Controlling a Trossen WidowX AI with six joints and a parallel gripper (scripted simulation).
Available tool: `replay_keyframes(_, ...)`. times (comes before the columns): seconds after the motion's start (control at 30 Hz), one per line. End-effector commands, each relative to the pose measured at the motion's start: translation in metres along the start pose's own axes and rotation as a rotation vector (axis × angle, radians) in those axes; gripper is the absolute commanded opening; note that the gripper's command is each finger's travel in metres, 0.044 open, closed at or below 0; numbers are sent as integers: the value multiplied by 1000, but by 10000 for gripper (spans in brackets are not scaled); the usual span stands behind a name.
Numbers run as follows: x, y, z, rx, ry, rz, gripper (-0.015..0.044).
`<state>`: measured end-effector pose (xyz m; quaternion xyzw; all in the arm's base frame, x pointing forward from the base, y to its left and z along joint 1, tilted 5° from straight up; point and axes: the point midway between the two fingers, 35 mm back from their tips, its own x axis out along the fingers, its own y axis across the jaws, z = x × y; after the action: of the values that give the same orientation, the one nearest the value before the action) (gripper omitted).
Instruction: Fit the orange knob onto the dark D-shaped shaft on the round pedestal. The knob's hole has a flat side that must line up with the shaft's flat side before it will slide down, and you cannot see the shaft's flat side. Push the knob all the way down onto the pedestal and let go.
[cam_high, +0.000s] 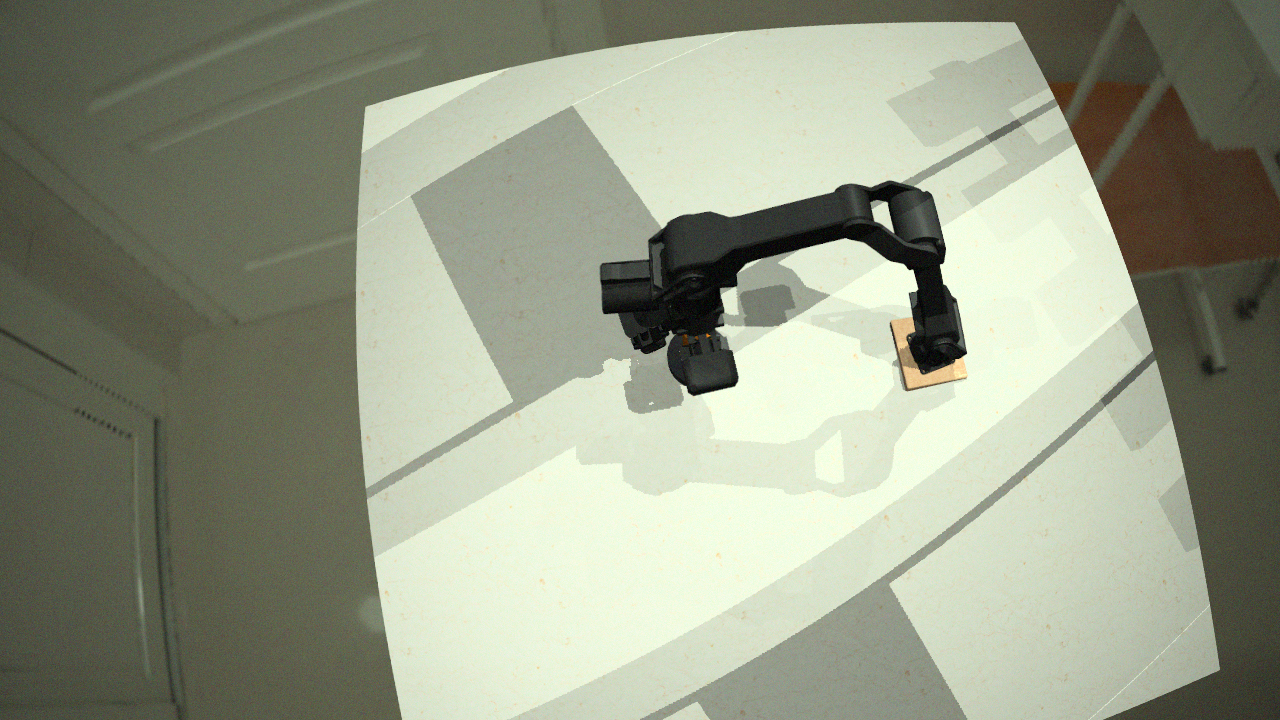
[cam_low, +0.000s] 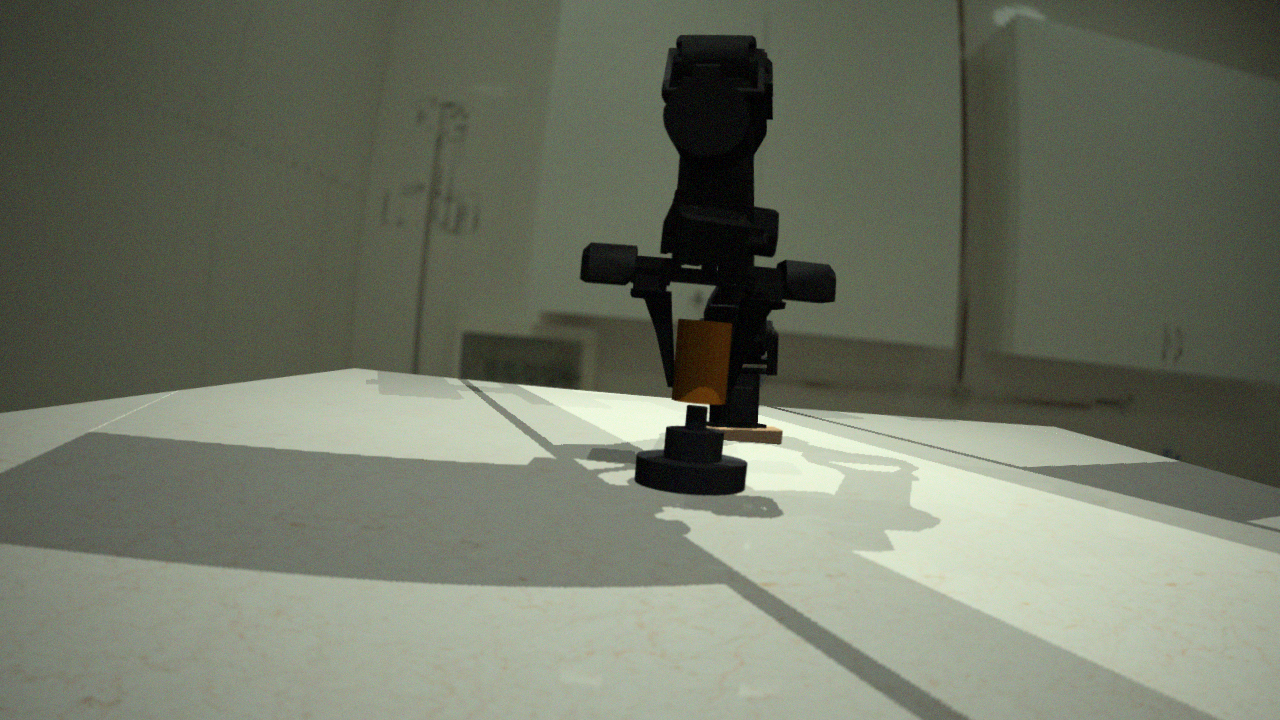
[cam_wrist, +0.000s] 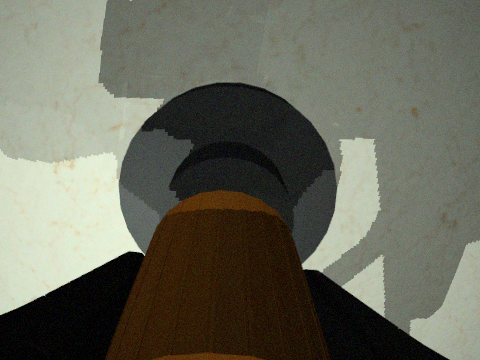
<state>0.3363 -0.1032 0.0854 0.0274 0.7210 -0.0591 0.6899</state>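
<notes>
The orange knob (cam_low: 702, 362) (cam_wrist: 220, 285) is upright with a slight tilt, held between the black fingers of my gripper (cam_low: 700, 380) (cam_wrist: 222, 278). The gripper is shut on it. The dark round pedestal (cam_low: 689, 472) (cam_wrist: 235, 115) (cam_high: 677, 362) stands on the table under the knob. Its thin shaft (cam_low: 696, 416) shows below the knob in the exterior view, with a very small gap between the shaft's top and the knob's bottom; the knob looks slightly right of it there. In the wrist view the knob hides the shaft. The hole and the flat sides are hidden.
The arm's base stands on a wooden plate (cam_high: 901, 353) (cam_low: 760, 435), behind the pedestal in the exterior view. The arm reaches over the pale table (cam_high: 626, 573). Angular shadows cross the table. The gripper partly covers the pedestal in the top view.
</notes>
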Motion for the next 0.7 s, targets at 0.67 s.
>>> replay_keyframes(0.67, 4, 0, 0, -139, -1, -1, 0)
